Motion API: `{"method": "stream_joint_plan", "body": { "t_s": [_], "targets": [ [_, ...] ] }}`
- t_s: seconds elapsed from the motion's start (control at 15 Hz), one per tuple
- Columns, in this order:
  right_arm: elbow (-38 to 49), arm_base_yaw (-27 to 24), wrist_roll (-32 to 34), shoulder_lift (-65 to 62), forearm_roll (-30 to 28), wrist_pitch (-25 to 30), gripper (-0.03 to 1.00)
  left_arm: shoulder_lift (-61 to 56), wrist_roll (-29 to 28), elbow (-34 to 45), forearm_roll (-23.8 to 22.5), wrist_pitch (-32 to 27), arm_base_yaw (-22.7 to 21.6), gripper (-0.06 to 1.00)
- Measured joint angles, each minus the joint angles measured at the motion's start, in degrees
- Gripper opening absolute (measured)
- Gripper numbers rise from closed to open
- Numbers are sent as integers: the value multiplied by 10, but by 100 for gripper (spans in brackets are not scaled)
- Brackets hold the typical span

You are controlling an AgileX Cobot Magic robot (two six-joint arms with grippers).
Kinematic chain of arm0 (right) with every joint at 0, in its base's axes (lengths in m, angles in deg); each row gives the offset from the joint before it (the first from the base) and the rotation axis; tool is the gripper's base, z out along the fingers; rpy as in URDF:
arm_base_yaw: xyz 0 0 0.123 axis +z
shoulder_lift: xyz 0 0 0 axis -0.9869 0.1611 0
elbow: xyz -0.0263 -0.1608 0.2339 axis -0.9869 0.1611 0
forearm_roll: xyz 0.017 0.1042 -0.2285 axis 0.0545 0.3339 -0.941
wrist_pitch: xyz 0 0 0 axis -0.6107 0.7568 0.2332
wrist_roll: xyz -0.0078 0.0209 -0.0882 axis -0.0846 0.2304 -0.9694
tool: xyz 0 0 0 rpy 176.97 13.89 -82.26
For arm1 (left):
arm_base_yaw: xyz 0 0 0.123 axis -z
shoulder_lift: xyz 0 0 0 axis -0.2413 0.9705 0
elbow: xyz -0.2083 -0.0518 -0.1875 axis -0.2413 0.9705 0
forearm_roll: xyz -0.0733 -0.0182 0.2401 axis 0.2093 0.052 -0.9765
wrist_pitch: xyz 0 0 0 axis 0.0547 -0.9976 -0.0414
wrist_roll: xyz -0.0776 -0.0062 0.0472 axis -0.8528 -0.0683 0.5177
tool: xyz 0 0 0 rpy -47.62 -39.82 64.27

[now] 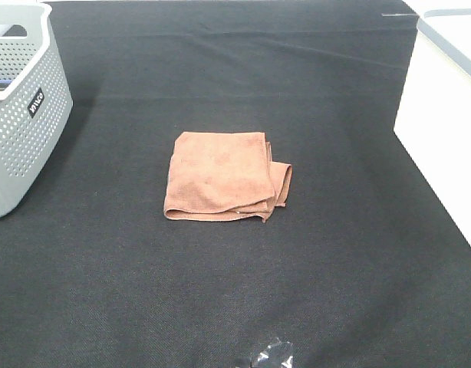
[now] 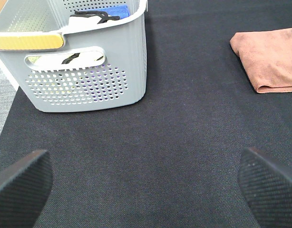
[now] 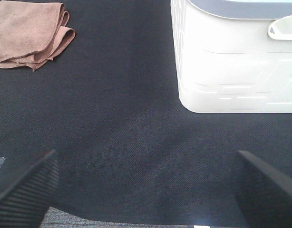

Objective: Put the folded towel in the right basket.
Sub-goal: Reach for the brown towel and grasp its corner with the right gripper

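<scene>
**Exterior high view**
- Table [image 1: 220, 307]: covered in black cloth and fills most of the frame.
- Folded towel [image 1: 224, 176]: rust-brown, lying flat on the table at centre frame. It is a rough square, with its layered loose edges on the right side and toward the lower edge. It touches neither basket.
- Left basket [image 1: 21, 115]: grey and perforated, cropped at the upper left of the frame, well apart from the towel.
- Right basket [image 1: 443, 130]: white with solid walls, cropped at the right edge of the frame, well apart from the towel.
- Small dark object [image 1: 270, 356]: at the bottom centre edge, too cropped to identify.

**Left wrist view**
- Left tool [image 2: 146, 190]: its two black textured fingers [image 2: 22, 185] are spread wide with nothing between them, over bare table [image 2: 174, 142].
- Left basket [image 2: 84, 80]: stands on the table ahead of the tool. It has a yellow grip [image 2: 29, 40] on its rim, and a blue cloth [image 2: 112, 10] and dark items inside.
- Folded towel [image 2: 269, 57]: flat on the table, apart from the basket and clear of the tool.

**Right wrist view**
- Right tool [image 3: 146, 190]: its black fingers [image 3: 27, 185] are spread wide and hold nothing, over bare table [image 3: 127, 118].
- Right basket [image 3: 231, 71]: stands on the table ahead of the tool, with a handle cut-out [image 3: 284, 28] near its rim. Its interior is not visible.
- Folded towel [image 3: 29, 33]: on the table, outside the right basket and well apart from it, with nothing touching it.
</scene>
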Motion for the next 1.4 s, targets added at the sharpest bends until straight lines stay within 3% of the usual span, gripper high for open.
{"method": "stream_joint_plan", "body": {
  "t_s": [1.4],
  "targets": [
    [0,0,0,0,0,0,95,0,0,0,0,0,0,99]
  ]
}}
